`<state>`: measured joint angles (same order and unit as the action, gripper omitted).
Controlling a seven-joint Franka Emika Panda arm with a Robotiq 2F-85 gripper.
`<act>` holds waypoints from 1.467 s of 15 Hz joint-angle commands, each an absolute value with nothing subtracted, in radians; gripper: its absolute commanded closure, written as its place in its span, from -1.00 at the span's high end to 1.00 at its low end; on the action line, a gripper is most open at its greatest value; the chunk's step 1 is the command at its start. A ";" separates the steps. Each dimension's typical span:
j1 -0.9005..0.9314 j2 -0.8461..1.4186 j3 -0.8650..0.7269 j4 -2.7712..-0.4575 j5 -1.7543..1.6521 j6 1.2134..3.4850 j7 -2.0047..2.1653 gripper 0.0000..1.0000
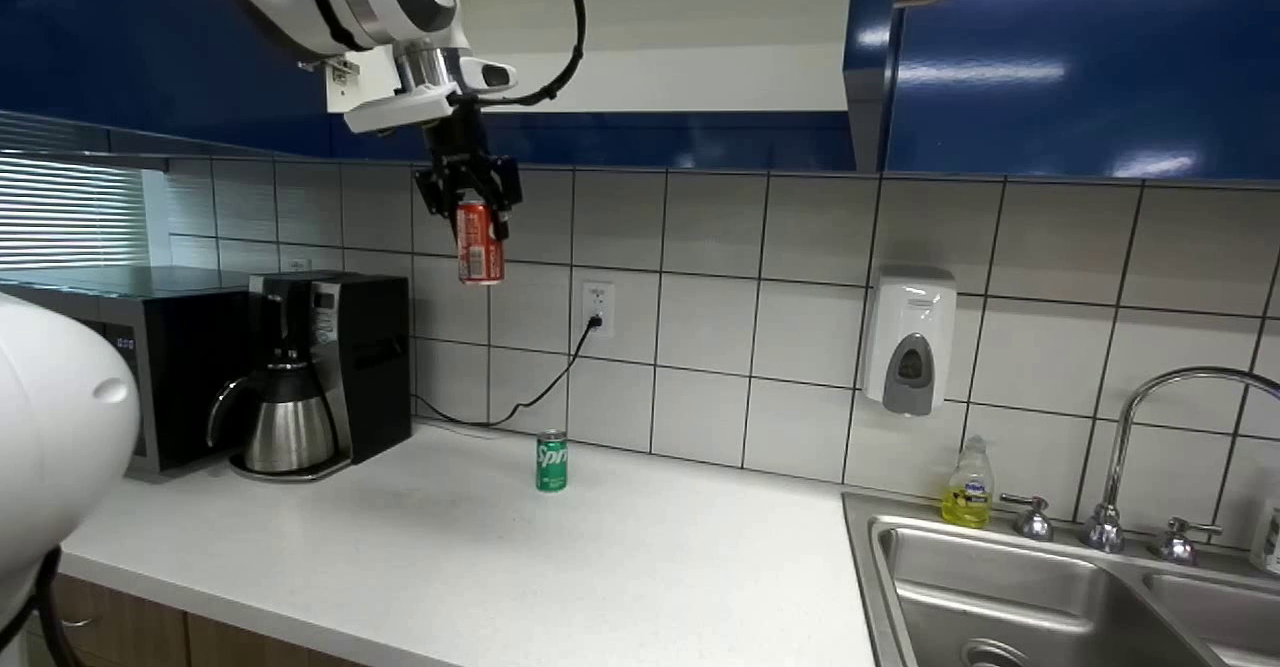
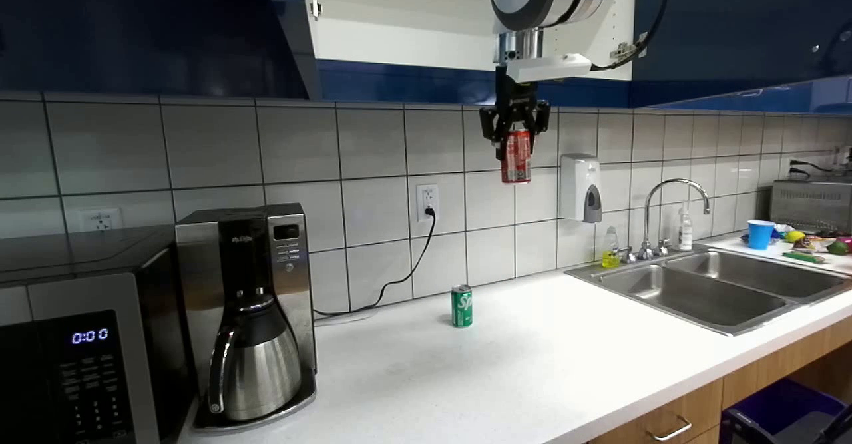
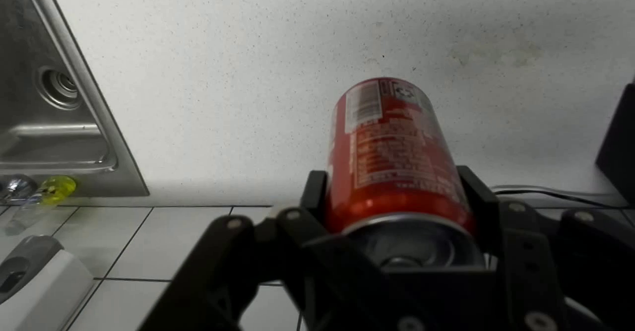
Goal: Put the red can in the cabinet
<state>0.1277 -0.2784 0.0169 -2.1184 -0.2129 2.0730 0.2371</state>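
Observation:
The red can (image 1: 481, 259) hangs upright high above the counter, shut between the fingers of my gripper (image 1: 478, 219). In an exterior view the can (image 2: 516, 168) and gripper (image 2: 516, 143) show in front of the tiles, just below the bottom edge of the dark-blue cabinet (image 2: 413, 83). The cabinet also shows in an exterior view (image 1: 650, 140), with its white interior open to view above and behind the gripper. In the wrist view the can (image 3: 389, 142) sits with a black fingertip against each side. Its silver top faces the gripper's palm (image 3: 395, 192).
A green can (image 1: 551, 461) stands on the white counter (image 1: 640, 567) below. A coffee maker (image 1: 375, 367) with its pot and a black microwave (image 2: 80, 351) stand at one end. A soap dispenser (image 1: 911, 342), faucet (image 1: 1120, 437) and sink (image 1: 870, 587) lie at the other.

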 commanded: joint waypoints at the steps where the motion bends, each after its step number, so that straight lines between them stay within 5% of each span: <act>1: 0.092 -0.310 0.062 -2.033 -0.199 1.991 0.231 -0.21; 22: 0.068 -0.132 0.099 -1.441 -0.227 1.802 0.300 -0.21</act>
<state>0.0916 -0.2045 0.0671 -1.5749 -0.2133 1.8565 0.2647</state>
